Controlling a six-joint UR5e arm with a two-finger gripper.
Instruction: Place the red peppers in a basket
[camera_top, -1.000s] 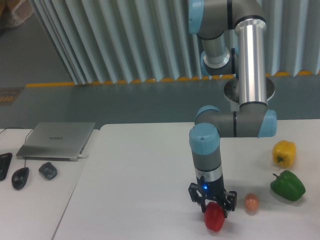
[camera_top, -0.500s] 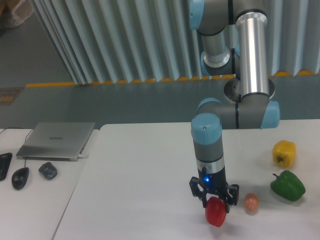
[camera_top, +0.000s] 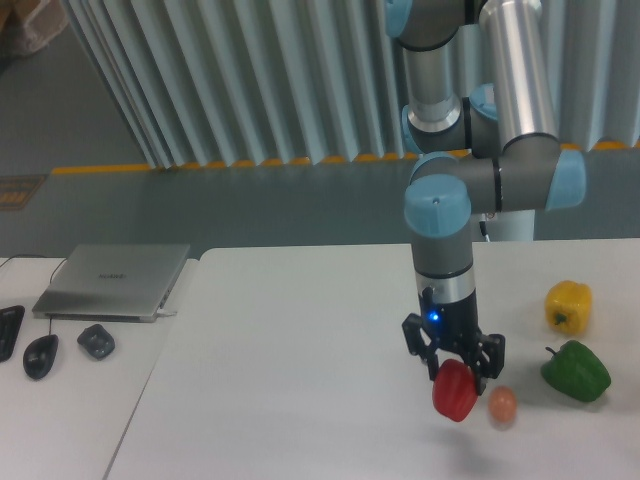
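A glossy red pepper (camera_top: 455, 390) hangs in the air above the white table (camera_top: 290, 370), held from above by my gripper (camera_top: 455, 378), which is shut on it. Its stem is hidden between the fingers. The pepper hangs just left of a small orange egg-shaped object (camera_top: 502, 404) lying on the table. No basket is in view.
A yellow pepper (camera_top: 568, 305) and a green pepper (camera_top: 575, 371) lie at the table's right side. On a lower desk to the left are a closed laptop (camera_top: 115, 280), a dark mouse (camera_top: 40, 355) and a small grey object (camera_top: 96, 341).
The arm has lifted the red pepper off the table and carried it up and to the right, toward the orange egg-shaped object.
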